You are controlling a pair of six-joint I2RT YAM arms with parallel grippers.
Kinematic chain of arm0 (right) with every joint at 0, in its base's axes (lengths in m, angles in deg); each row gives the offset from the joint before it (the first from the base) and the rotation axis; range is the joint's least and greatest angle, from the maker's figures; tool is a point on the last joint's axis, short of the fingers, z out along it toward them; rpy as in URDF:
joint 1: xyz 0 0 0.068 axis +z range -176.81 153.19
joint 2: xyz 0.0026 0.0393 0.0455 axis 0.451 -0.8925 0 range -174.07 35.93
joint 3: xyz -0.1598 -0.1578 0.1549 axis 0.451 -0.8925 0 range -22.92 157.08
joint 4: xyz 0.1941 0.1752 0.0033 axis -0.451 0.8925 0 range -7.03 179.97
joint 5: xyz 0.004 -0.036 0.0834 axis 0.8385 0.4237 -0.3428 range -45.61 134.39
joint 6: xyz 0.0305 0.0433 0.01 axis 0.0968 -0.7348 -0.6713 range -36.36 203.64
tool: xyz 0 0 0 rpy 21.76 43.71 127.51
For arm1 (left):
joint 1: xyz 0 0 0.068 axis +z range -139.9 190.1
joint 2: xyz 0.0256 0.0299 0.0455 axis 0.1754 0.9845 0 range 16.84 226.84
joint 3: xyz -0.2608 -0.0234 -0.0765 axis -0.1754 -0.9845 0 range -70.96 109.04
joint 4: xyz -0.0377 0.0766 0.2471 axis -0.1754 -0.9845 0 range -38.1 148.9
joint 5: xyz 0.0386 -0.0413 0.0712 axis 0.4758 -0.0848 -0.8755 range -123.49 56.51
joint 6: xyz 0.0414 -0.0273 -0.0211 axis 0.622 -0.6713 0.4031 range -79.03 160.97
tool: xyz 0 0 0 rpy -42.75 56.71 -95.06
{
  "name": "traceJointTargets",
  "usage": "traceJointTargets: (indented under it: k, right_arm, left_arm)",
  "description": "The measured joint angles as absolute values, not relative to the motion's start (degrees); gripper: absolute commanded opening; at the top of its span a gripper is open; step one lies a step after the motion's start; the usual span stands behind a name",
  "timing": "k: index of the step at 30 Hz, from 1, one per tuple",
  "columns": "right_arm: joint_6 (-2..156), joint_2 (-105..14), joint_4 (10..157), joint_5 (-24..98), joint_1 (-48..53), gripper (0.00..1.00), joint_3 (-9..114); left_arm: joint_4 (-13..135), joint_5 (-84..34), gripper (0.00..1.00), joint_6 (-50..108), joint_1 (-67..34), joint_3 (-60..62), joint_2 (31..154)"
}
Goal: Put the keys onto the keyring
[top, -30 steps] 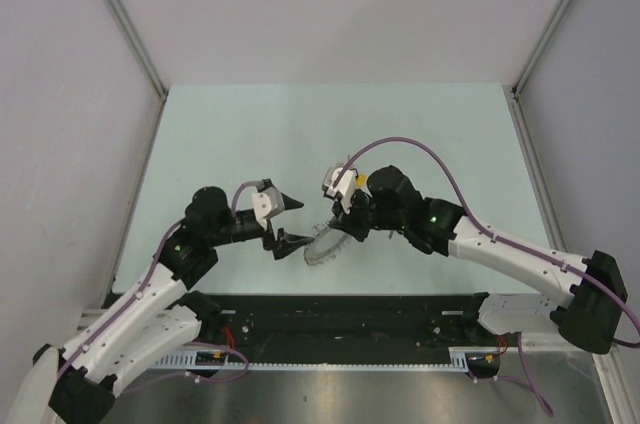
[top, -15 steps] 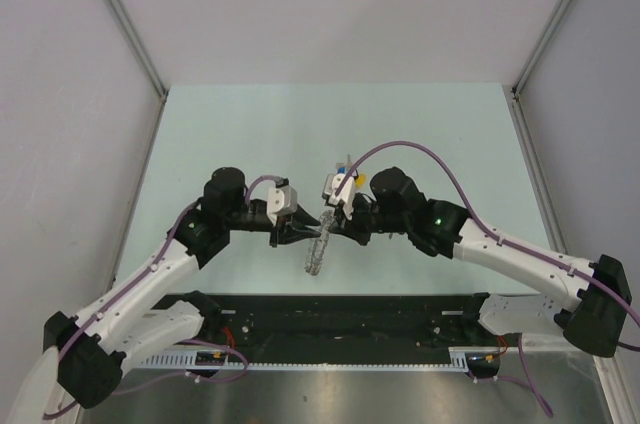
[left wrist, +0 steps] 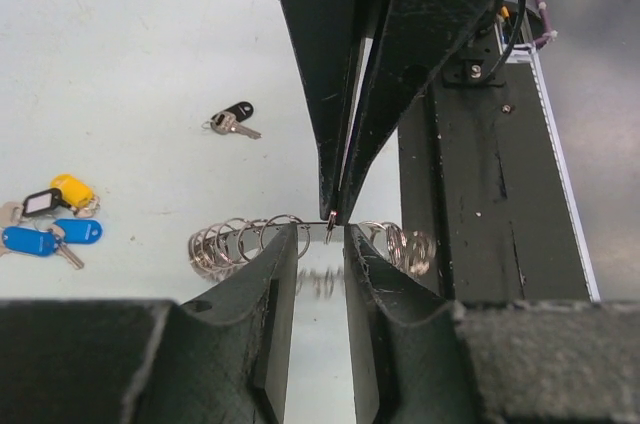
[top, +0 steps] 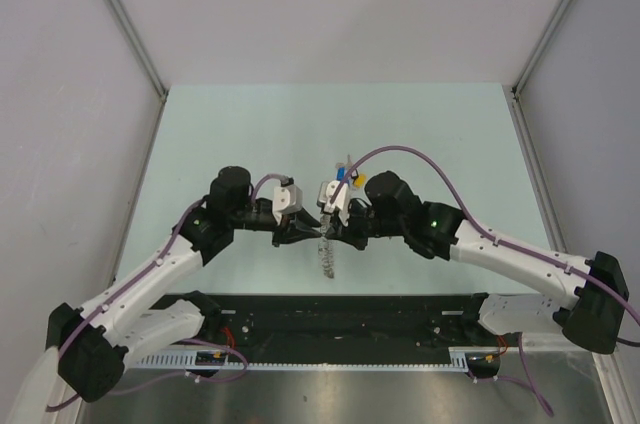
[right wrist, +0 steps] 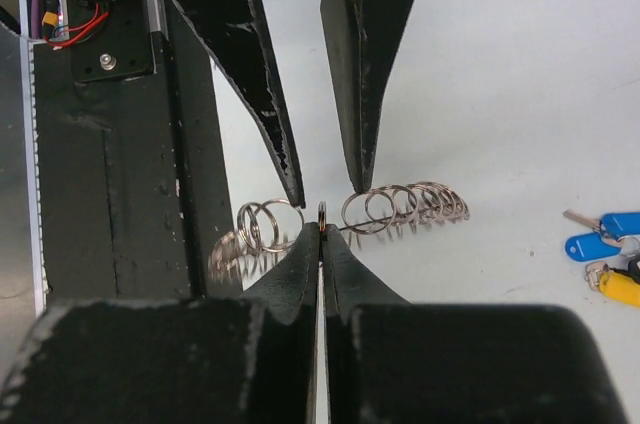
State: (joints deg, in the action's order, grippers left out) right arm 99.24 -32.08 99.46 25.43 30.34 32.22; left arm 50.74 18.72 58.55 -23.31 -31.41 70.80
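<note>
Matte pale-green counter (top: 420,124), grey walls (top: 330,4) | silvery coil-beaded metal keyring (right wrist: 400,209) pinched edge-on between pressed-together right fingers (right wrist: 290,274) | left fingers (left wrist: 270,294) slightly spread, flanking it

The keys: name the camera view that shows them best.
Left wrist view. The keys lie on the table near the frame's left edge, yellow, blue and black-rimmed heads distinct, one black key apart. The right wrist view crops them at its right edge. The top view shows only a blue-and-yellow speck.
</note>
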Motion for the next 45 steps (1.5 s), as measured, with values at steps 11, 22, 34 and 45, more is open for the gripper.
traceJointTargets:
  k: [11, 22, 34, 45]
  right_arm:
    - [100.0, -32.9, 99.9, 25.4, 31.1, 0.0, 32.3]
    - [100.3, -33.3, 101.6, 25.6, 31.7, 0.0, 32.3]
    - [100.0, -31.3, 103.1, 26.8, 31.6, 0.27, 32.4]
    - [97.7, -25.6, 100.9, 20.9, 25.9, 0.27, 31.7]
  left_arm:
    - [47.6, 18.5, 0.23, 59.6, -25.6, -30.9, 73.9]
    - [46.2, 18.8, 0.0, 59.7, -26.7, -30.4, 75.8]
    - [54.9, 14.8, 0.0, 51.6, -28.3, -35.5, 71.7]
    - [75.0, 7.4, 0.0, 36.9, -28.4, -46.3, 64.4]
